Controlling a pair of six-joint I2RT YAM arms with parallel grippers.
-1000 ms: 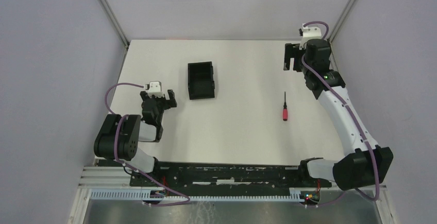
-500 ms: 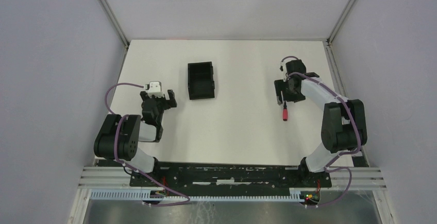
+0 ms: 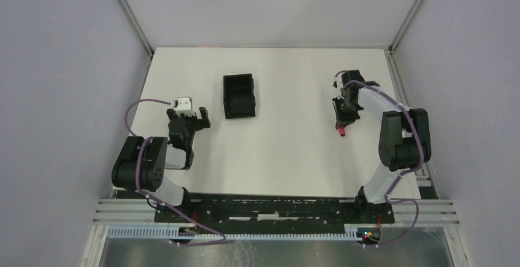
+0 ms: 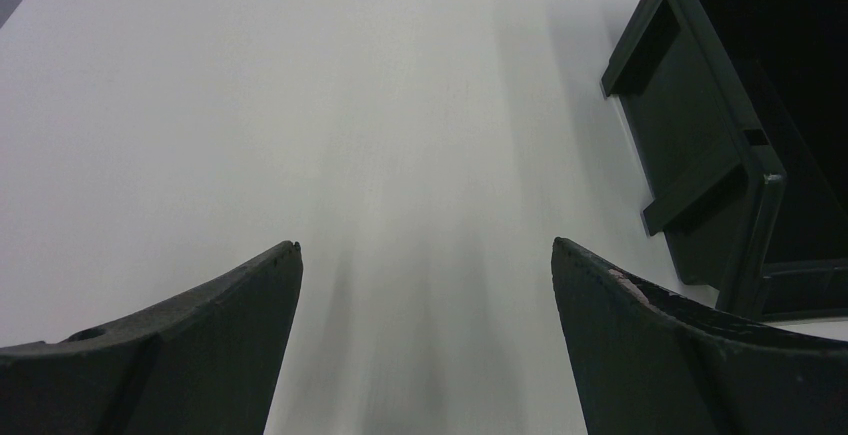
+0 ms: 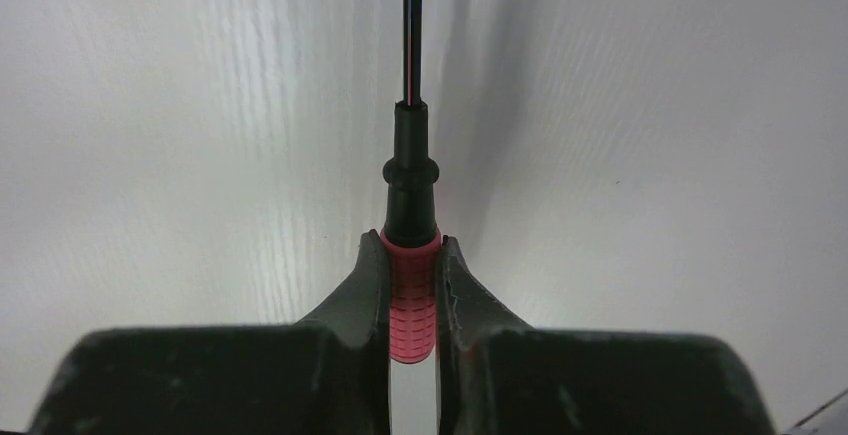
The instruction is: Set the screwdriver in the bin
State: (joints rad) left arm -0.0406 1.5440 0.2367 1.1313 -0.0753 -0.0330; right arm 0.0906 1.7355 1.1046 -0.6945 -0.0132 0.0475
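Right side: clenched on the screwdriver [image 5: 410,185] at its red handle, both fingers [image 5: 355,290] of the right gripper [image 5: 410,255] pressed against the ribbed grip. Black shaft running off the top edge of the wrist view, tip cut off. From above, only the handle's red end showing below the gripper, on the right half of the table [image 3: 288,156], well apart from the bin [image 3: 226,95]. Lifted or resting there: cannot tell. Left side: left gripper [image 4: 425,250] spread wide, holding nothing, near the bin's cropped corner, interior lost in shadow.
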